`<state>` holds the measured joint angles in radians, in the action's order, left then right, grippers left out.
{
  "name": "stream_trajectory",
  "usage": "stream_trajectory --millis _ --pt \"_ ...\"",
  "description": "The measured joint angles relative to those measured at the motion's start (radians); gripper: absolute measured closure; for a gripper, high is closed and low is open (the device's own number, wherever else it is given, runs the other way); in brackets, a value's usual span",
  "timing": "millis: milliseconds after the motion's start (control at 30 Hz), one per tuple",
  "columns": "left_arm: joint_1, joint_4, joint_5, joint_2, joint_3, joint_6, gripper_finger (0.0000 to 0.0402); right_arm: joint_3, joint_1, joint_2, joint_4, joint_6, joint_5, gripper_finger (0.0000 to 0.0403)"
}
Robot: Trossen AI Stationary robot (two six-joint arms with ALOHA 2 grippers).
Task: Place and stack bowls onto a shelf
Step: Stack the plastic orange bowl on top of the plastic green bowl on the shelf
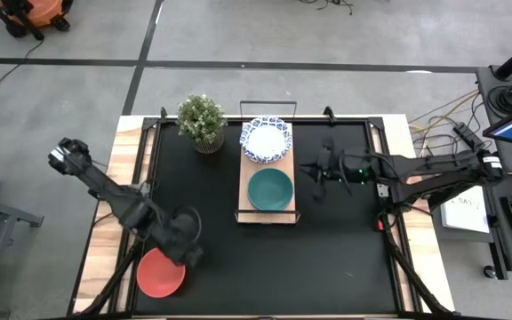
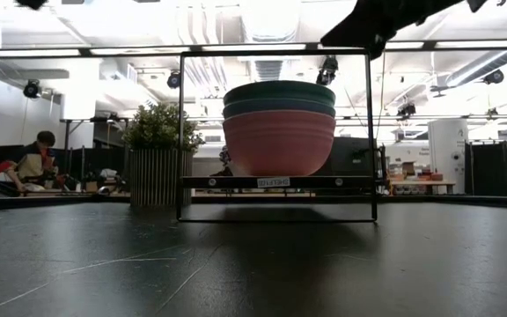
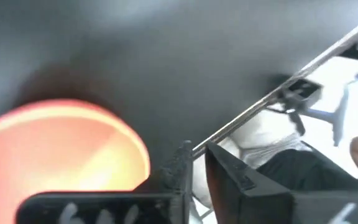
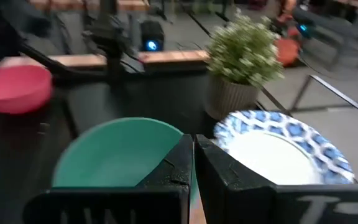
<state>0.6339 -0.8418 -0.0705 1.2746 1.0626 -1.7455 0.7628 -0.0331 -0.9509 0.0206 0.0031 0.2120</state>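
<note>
The shelf (image 1: 249,210) stands mid-table and carries two stacks of bowls. White bowls with blue-patterned rims (image 1: 265,140) sit at its far end. At its near end a green bowl (image 1: 270,189) tops a blue and a pink one (image 2: 278,141). A red bowl (image 1: 161,272) rests on its base on the mat at the near left. My left gripper (image 1: 188,252) hangs just above that bowl's right rim, pointing steeply down with a narrow gap between its fingers; the bowl (image 3: 61,149) lies beside them. My right gripper (image 1: 312,171) is shut, level, right of the shelf, facing the stacks (image 4: 120,152).
A potted plant (image 1: 202,120) stands left of the shelf's far end. The shelf's black wire frame (image 2: 370,132) rises above the bowls. Bare mat (image 1: 327,258) lies in front of the shelf and to its right. A person sits far off in the room (image 2: 33,163).
</note>
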Motion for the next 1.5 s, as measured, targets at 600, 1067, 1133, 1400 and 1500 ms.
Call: stream_trajectory --millis 600,1067,1133,1400,1500 --pt "0.131 -0.013 -0.027 0.313 0.007 -0.145 0.0241 -0.053 0.118 0.014 -0.123 -0.012 0.033 0.0394" --pt "0.127 -0.025 -0.123 0.315 0.044 -0.02 0.0393 -0.053 0.127 0.02 -0.123 -0.021 0.035 0.0394" --pt "0.124 -0.057 -0.127 0.315 0.093 0.078 0.0399 -0.053 0.127 0.019 -0.122 -0.021 0.035 0.0394" --pt "0.088 -0.198 0.096 0.327 0.411 0.74 0.0401 -0.053 0.127 0.019 -0.1 -0.02 0.035 0.0394" --pt "0.056 -0.289 0.294 0.33 0.537 0.961 0.0401 -0.055 0.127 0.019 -0.097 -0.019 0.034 0.0394"
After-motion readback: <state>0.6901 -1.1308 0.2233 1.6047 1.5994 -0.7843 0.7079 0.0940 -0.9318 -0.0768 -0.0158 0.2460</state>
